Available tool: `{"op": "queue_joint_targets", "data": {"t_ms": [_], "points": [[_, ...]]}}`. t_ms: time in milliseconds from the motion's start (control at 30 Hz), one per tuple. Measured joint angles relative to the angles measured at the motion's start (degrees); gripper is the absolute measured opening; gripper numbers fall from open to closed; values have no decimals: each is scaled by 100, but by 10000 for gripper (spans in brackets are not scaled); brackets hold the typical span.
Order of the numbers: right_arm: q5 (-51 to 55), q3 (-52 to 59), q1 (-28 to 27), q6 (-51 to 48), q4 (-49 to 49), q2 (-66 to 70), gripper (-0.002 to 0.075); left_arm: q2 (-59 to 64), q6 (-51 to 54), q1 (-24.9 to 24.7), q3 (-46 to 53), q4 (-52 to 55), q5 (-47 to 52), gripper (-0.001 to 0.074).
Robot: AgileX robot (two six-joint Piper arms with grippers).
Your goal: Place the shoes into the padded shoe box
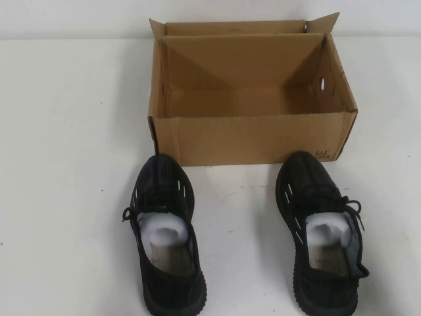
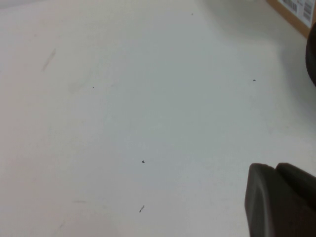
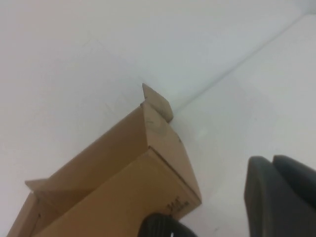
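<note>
Two black knit sneakers with pale side stripes lie closest to me, soles down on the white table, toes pointing at the plain brown cardboard box. The left sneaker lies before the box's left end, its toe just beside the front wall. The right sneaker lies before the box's right end, its toe a little apart from that wall. Both have white stuffing inside.

The box stands open, flaps turned up, and I see nothing inside it. So I judge the task is at its very beginning: no shoe is gripped yet.

The high view shows neither arm. The left gripper hangs over bare table to the left of the box, with only a dark edge of that sneaker near it. The right gripper is on the right of the box, near the front corner with small dark print. For both the fingers are pressed together.

The next move, I think, asks each gripper to descend on the sneaker on its side, take it at the collar or heel, and lift it higher than the front wall before moving forward. The raised flaps at the corners can catch a shoe. Between the sneakers, and on both sides of the box, the table gives free room.
</note>
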Motion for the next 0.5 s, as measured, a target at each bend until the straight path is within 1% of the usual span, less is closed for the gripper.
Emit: {"op": "queue_joint_targets", "data": {"t_ms": [67, 167, 367, 433, 500], "points": [[454, -241, 0, 12, 0, 240, -3, 0, 0, 0, 0, 0, 0, -4], [1379, -869, 0, 12, -179, 1088, -3, 0, 0, 0, 0, 0, 0, -4], [3196, -2491, 0, 12, -1892, 3188, -3, 0, 0, 0, 0, 0, 0, -4], [3684, -3101, 0, -86, -2254, 3817, -3, 0, 0, 0, 0, 0, 0, -4], [4111, -3697, 0, -405, -2481, 4365, -3, 0, 0, 0, 0, 0, 0, -4]]}}
